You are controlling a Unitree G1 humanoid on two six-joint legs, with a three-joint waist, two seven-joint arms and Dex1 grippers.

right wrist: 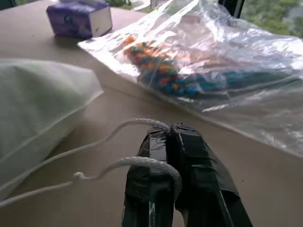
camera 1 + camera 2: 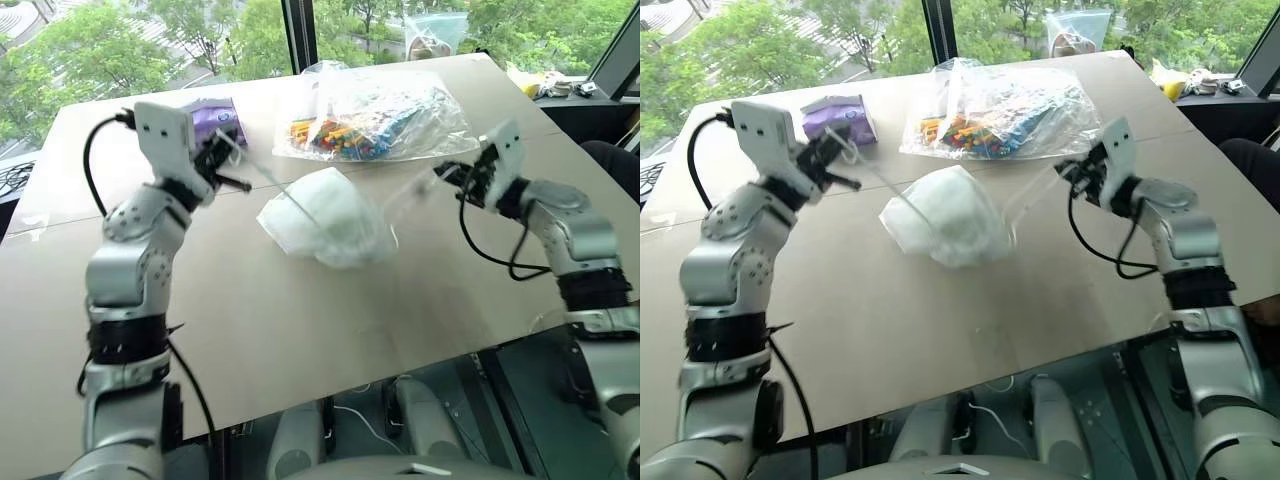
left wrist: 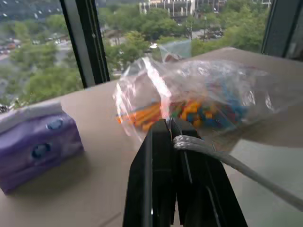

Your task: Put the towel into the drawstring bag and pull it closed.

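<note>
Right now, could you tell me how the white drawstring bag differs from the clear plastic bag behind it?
The drawstring bag is cloudy white fabric bunched into a lump; the plastic bag is clear, crinkly and lies flatter. Cords run from the drawstring bag to both grippers; nothing holds the plastic bag, which shows colourful sticks inside. Both rest on the table.

Bright daylight pours in through the windows (image 2: pixel 200 40) behind the table (image 2: pixel 300 330), washing the greenery outside pale and laying soft, faint shadows on the tabletop. Glare flashes off the clear plastic bag (image 3: pixel 213 94), and the left wrist view runs hazy with motion blur. The right wrist view's foreground stays crisp, softening toward the far edge.
</note>
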